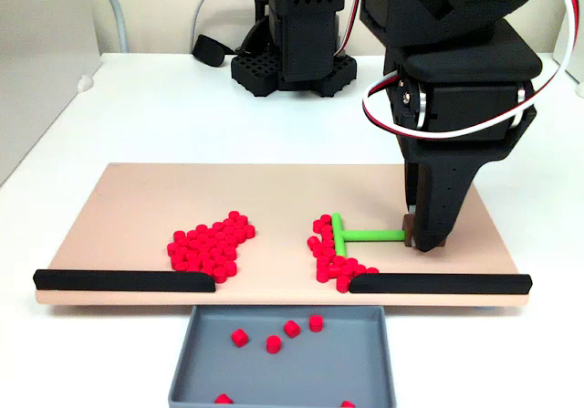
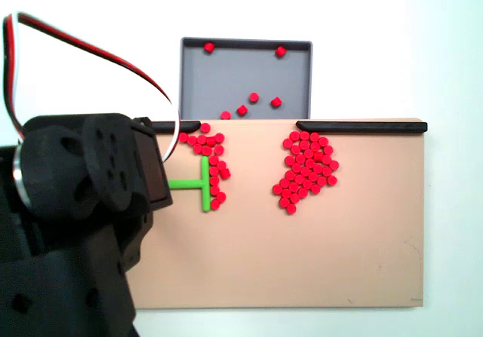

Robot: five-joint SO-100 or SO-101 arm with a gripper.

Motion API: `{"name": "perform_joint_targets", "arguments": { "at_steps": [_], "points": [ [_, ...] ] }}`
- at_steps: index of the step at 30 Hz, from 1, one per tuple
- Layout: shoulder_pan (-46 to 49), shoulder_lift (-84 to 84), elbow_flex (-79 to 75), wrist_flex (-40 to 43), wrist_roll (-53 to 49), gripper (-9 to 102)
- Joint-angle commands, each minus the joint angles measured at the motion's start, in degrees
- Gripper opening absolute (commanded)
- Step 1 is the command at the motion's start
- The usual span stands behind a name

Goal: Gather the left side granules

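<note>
The left side granules [image 1: 330,255] are a loose column of small red pellets. They lie right of centre in a fixed view and on the left in a fixed view [image 2: 212,163]. The crossbar of a green T-shaped pusher [image 1: 351,235] rests against them. My gripper [image 1: 422,238] points down at the far end of the pusher's handle, shut on it. In a fixed view the arm body hides the fingers, and the green pusher [image 2: 198,184] sticks out from under it. The bigger packed heap [image 1: 212,243] [image 2: 306,170] lies apart.
Everything sits on a tan board [image 1: 274,184] [image 2: 317,261]. Two black rails [image 1: 123,280] [image 1: 438,283] line its front edge with a gap between them. Below the gap stands a grey tray [image 1: 301,376] [image 2: 226,73] holding several red pellets. The arm's base [image 1: 292,61] is behind the board.
</note>
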Motion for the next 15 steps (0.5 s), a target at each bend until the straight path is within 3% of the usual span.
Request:
{"name": "perform_joint_targets", "arguments": {
  "at_steps": [1,15],
  "points": [
    [1.2,0.2,0.0,0.2,-1.1,0],
    [4.0,0.2,0.0,0.2,-4.3,0]
  ]
}}
